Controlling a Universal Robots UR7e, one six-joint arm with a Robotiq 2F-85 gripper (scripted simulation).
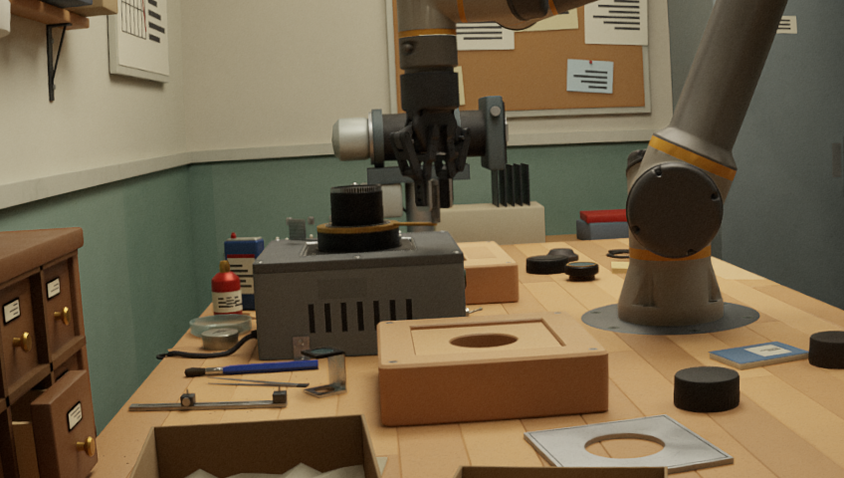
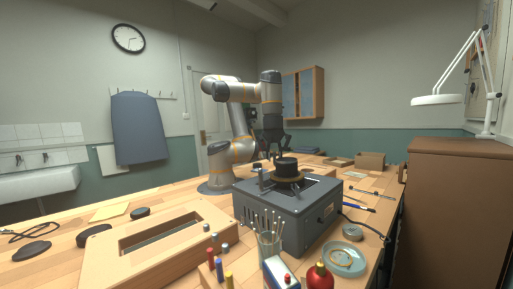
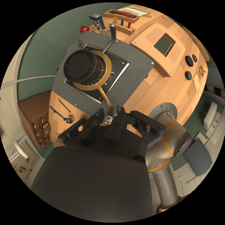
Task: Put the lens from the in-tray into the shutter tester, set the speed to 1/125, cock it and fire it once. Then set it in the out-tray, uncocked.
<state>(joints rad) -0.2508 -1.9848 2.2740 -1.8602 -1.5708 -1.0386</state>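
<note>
The lower part of the black lens (image 1: 356, 218) (image 2: 286, 168) (image 3: 81, 66) is sunk in the seat on top of the grey shutter tester (image 1: 359, 290) (image 2: 290, 208) (image 3: 98, 69), so its base is hidden. A brass speed ring circles the lens, and a thin brass lever (image 1: 414, 224) (image 3: 105, 98) sticks out from it toward the robot's base. My gripper (image 1: 434, 198) (image 2: 275, 155) (image 3: 110, 114) hangs over the lever's outer end, open, with the lever tip between its fingers and nothing held.
The tan tray with a round hole (image 1: 491, 367) sits in front of the tester, and another tan tray (image 1: 487, 269) lies behind it. Black lens caps (image 1: 706, 388) dot the bench near the arm's base (image 1: 669, 308). A brush and tools (image 1: 249, 368) lie left of the front tray.
</note>
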